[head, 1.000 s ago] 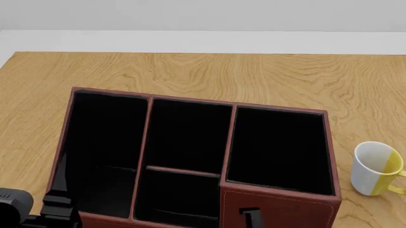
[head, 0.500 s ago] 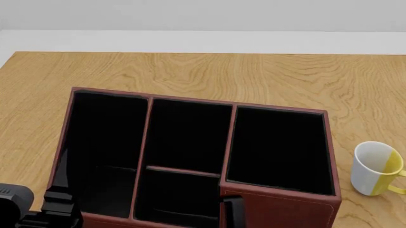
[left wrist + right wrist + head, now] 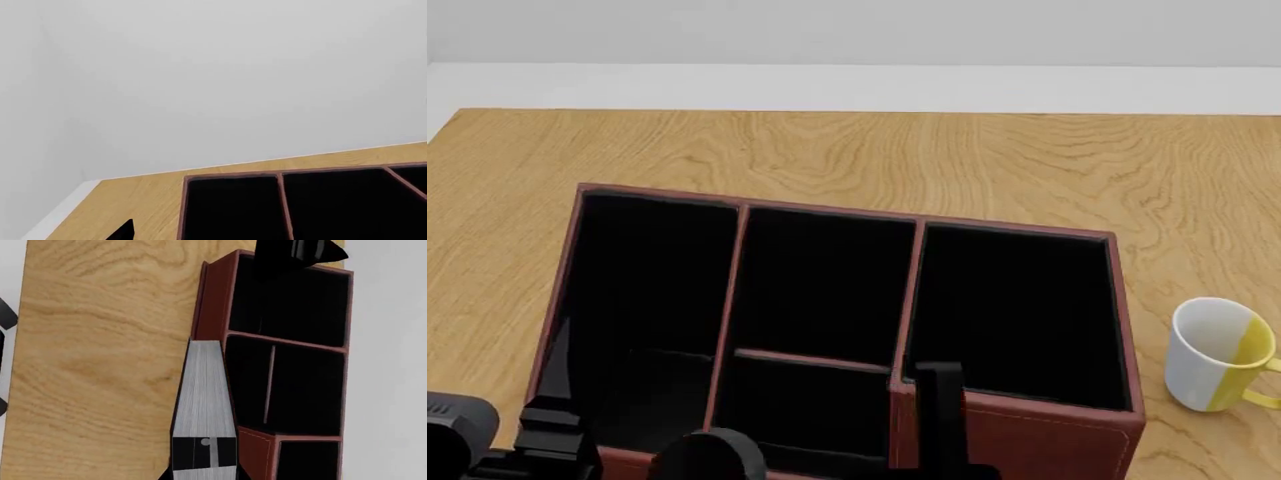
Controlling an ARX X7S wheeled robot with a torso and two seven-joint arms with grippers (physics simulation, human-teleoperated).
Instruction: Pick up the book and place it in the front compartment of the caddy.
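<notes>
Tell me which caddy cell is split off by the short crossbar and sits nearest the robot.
The small cell at the near end of the caddy's middle column. A short crossbar separates it from the larger cell behind; the two side cells run undivided.

Book [image 3: 940,405] higher at caddy [image 3: 1014,425] front

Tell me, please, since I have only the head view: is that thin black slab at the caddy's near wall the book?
Observer: Yes. The right wrist view shows the book with its white page edges towards the camera, clamped in the right gripper.
Operator: Is it inside a cell?
Observer: No. That view shows it outside the caddy, alongside the outer wall, over bare table.
Operator: Is the left gripper carrying anything?
Observer: The left wrist view shows only the caddy's rim, the table and a blank wall, with no held object in sight.
</notes>
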